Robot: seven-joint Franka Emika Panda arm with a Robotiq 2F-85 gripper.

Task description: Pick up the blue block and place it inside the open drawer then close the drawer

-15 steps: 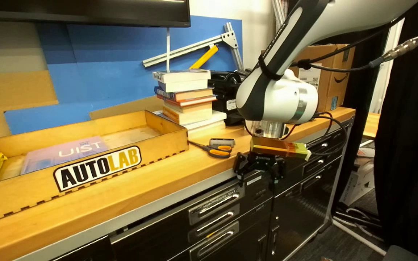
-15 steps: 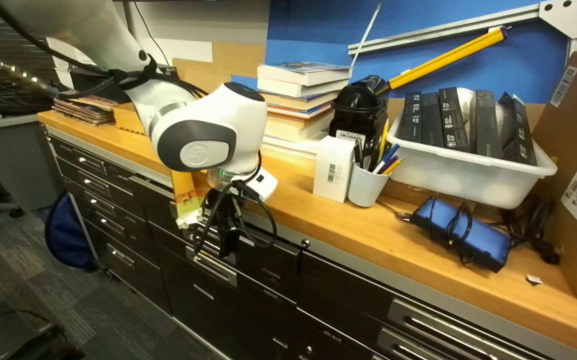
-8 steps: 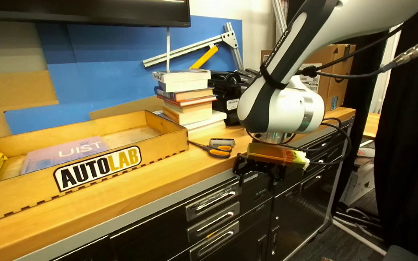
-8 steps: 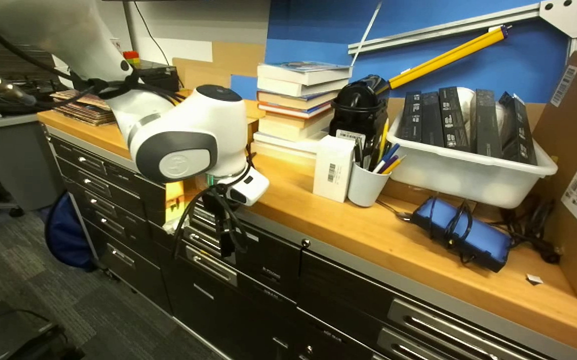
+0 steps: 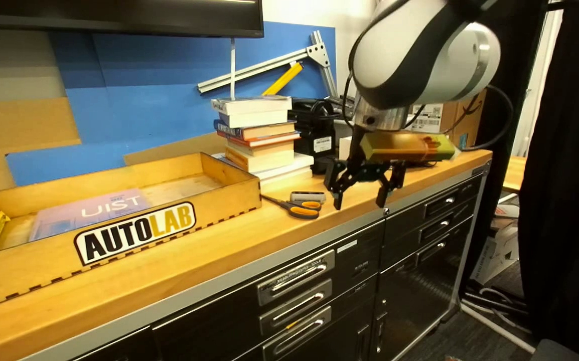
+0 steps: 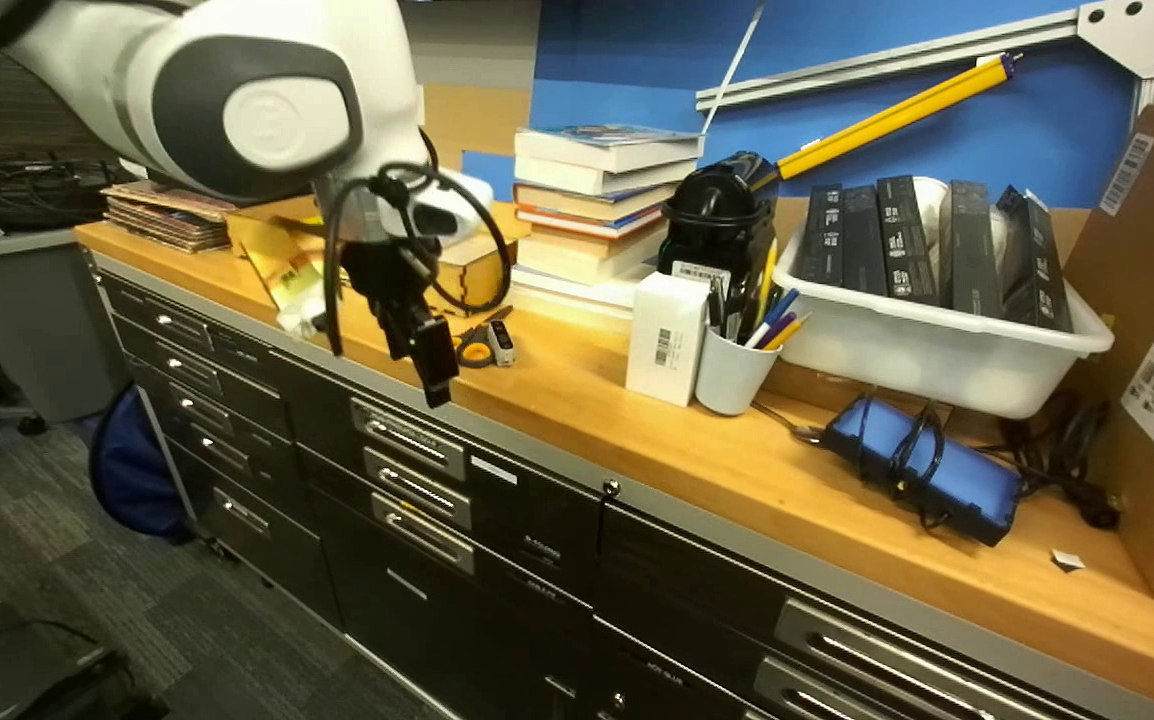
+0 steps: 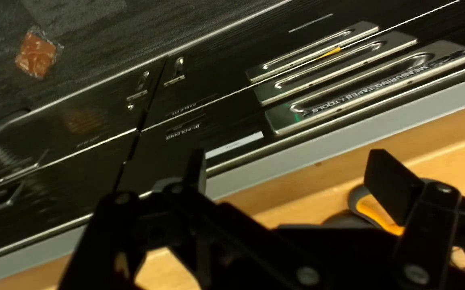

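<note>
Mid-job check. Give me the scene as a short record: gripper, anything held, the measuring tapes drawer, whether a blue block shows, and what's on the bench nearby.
Gripper: open, raised near the front edge of the bench
Held: nothing seen
Measuring tapes drawer: looks shut; black front, silver handle
Blue block: not seen in any view, so its place cannot be told
On the bench: scissors with orange-and-black handles, beside a small gray item; wooden tray marked "AUTOLAB"
</note>
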